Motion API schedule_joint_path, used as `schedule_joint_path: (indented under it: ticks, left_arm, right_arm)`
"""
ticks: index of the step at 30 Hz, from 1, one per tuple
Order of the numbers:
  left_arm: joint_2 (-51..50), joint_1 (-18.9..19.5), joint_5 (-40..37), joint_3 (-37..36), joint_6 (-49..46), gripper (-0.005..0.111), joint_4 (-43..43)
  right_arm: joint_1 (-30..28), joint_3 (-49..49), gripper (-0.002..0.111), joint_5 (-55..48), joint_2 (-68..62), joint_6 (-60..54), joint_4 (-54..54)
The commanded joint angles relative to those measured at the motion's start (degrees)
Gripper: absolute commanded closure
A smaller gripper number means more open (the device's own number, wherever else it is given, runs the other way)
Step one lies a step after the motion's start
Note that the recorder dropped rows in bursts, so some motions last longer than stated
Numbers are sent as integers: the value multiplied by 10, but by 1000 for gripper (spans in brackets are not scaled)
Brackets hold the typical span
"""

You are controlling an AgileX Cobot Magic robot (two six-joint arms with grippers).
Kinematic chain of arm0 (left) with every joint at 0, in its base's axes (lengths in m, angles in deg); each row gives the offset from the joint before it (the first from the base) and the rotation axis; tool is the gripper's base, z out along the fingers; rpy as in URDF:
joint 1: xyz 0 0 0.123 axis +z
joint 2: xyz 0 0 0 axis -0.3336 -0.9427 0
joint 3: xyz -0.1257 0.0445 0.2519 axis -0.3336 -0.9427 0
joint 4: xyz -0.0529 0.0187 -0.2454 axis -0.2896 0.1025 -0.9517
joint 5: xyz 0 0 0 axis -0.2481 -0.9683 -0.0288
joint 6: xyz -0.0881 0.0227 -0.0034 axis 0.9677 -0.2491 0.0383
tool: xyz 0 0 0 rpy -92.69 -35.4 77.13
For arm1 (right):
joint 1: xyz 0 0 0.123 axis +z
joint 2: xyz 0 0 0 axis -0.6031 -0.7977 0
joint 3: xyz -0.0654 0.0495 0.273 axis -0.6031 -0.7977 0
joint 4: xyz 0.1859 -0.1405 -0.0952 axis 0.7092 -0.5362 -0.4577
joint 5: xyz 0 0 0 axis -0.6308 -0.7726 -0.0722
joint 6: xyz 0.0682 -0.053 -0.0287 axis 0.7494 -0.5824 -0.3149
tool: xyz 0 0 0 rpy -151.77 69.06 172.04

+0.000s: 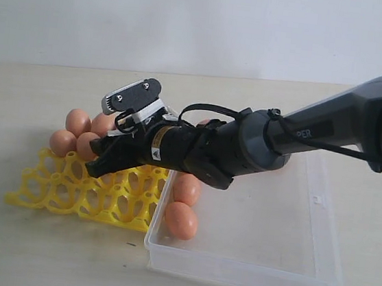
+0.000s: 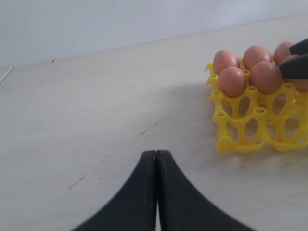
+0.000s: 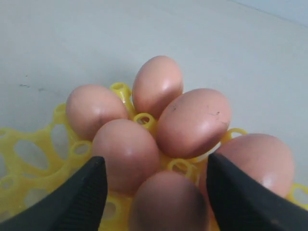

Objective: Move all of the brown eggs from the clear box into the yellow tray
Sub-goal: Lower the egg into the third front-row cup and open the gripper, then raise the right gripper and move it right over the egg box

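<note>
I have the right gripper (image 3: 155,166) over the far corner of the yellow tray (image 1: 54,193). Its jaws are spread wide, with 1 brown egg (image 3: 163,204) sitting low between them. I cannot tell whether either finger touches the shell. In the right wrist view, 5 more eggs sit beyond it in neighbouring cups, packed close together.

The right arm (image 1: 303,131) reaches in from the right, crossing above the clear box (image 1: 245,273). The box stands on the table (image 1: 27,248) just beside the tray's right edge. At the box's left end lie 2 eggs, one (image 1: 186,187) just beside the other (image 1: 181,219).

The left gripper (image 2: 156,155) has its jaws pressed together with nothing between them. It hangs well above bare tabletop, apart from the tray's corner.
</note>
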Motion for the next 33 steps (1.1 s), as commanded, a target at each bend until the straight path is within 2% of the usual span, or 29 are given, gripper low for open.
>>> schedule_joint_path:
  ticks: [1,25,27,29,30,32,33]
  left_arm:
    - [3,-3,4,2,3,107,-1]
    - [3,-3,4,2,3,107,-1]
    - [3,-3,4,2,3,107,-1]
    - [3,-3,4,2,3,107,-1]
    - [3,-3,4,2,3,107,-1]
    - [3,-3,4,2,3,107,-1]
    - [3,-3,4,2,3,107,-1]
  right_arm:
    - [1,3,48,-1,0,-11,9]
    - [1,32,50,-47,24,-9,40]
    - [1,32,58,-63,36,-9,54]
    - [1,32,73,-88,51,-4,54]
    - [1,32,86,-105,61,-4,54]
    - [1,30,104,-123,78,-4,54]
    - [1,30,108,-136,87,-4,54]
